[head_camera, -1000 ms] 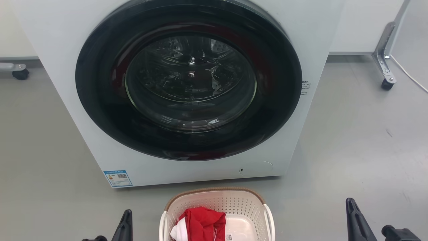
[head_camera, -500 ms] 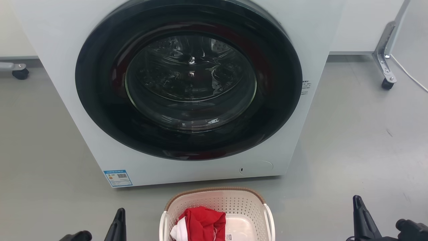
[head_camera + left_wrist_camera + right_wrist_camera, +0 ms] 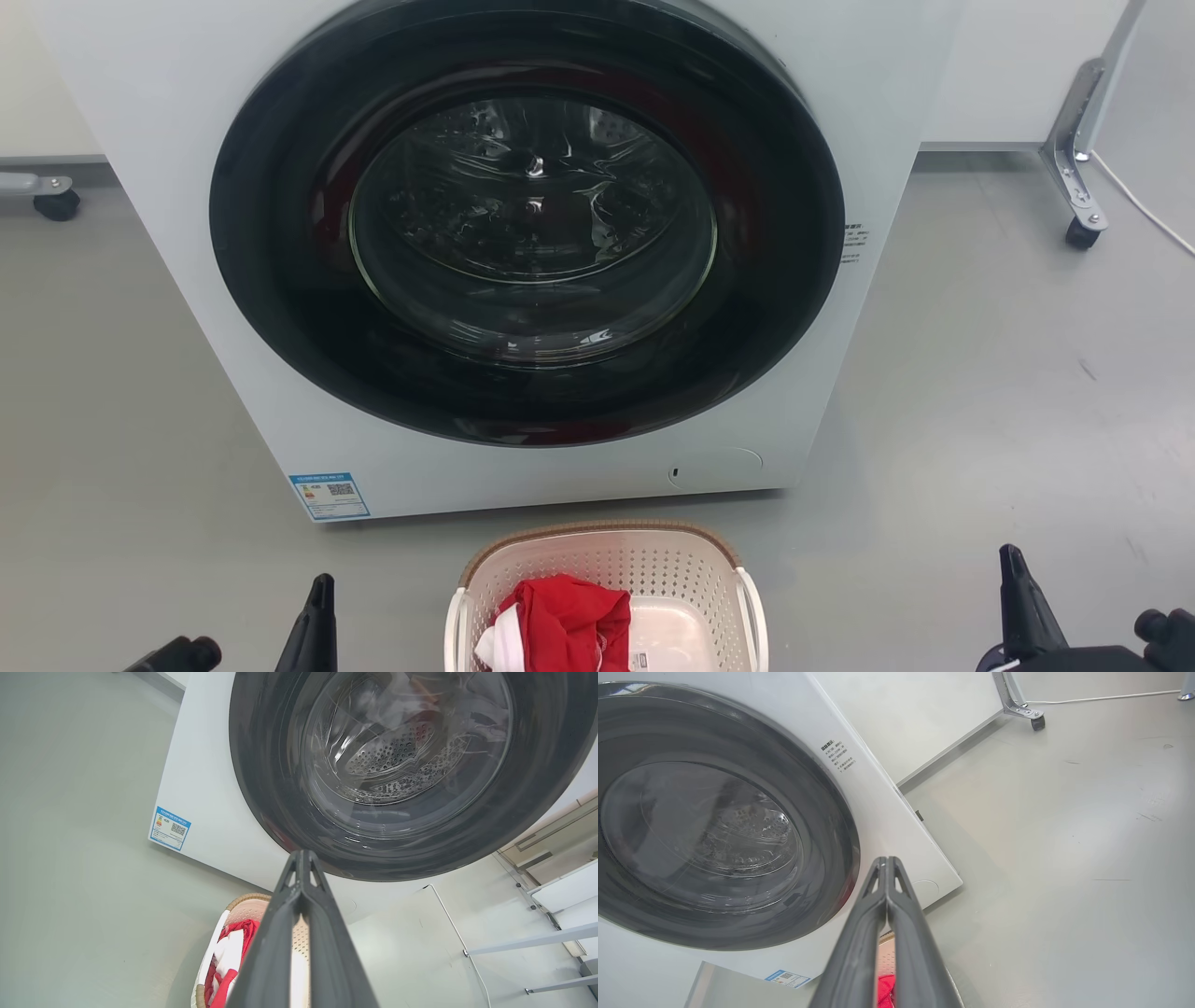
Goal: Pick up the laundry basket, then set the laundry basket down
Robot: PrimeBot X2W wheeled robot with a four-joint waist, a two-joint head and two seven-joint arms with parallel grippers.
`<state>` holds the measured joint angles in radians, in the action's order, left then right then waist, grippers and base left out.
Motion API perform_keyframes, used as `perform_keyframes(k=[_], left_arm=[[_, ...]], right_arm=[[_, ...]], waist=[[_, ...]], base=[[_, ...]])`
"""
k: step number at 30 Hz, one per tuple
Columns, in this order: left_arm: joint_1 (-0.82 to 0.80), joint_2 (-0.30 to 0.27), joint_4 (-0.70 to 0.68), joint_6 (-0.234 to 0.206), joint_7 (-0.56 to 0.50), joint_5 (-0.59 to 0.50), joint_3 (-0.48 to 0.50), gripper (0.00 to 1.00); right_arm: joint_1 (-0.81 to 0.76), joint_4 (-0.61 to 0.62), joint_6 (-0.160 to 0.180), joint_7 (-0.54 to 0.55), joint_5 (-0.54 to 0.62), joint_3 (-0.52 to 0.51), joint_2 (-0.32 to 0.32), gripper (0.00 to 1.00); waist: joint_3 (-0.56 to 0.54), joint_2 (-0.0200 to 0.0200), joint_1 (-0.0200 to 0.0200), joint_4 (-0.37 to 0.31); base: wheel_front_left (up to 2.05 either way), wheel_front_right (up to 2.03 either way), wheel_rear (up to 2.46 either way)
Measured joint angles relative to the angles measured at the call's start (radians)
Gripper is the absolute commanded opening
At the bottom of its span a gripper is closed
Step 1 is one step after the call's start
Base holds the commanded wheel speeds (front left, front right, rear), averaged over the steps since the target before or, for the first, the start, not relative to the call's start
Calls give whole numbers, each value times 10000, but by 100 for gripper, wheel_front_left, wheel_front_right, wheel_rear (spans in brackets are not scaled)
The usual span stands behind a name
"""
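Status:

- Laundry basket looks to be sitting upright on the floor, just in front of the washer and roughly centred under its door. Near end is cut off by the head view's bottom edge.
- Door is closed. Red and white cloth is bunched in the basket's left half; the rest of the smooth bottom is bare.
- Left claw sits off the basket's left side and right claw off its right, the right one further out. Neither touches the basket.
- Both wrist views show the fingers pressed together at the tips with nothing between them, so both claws are closed and empty.
- Placement logic, my read: the basket's white handles sit on its left and right sides, one facing each arm, and the claws flank it. That suits a two-arm lift by the handles. Parking it under the door keeps the load close to the drum.
- Stage: ambiguous. Basket down with both claws clear fits either arms lining up for the lift or arms backed off after setting it down. The frames don't settle which.
- Handling guess: light perforated plastic with an off-centre load, so it may tip left if lifted unevenly.
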<state>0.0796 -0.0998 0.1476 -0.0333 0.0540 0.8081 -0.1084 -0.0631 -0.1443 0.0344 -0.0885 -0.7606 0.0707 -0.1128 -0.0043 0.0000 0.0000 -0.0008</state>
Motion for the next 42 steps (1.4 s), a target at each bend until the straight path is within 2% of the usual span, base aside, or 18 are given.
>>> perform_keyframes(k=[42], left_arm=[[-1030,382,1026,1051,-1195,5519,1386,0]], right_arm=[[1005,-1081,-1053,1411,-5869,-1429,485,0]], waist=[[43,0,0,6]], base=[[0,0,0]])
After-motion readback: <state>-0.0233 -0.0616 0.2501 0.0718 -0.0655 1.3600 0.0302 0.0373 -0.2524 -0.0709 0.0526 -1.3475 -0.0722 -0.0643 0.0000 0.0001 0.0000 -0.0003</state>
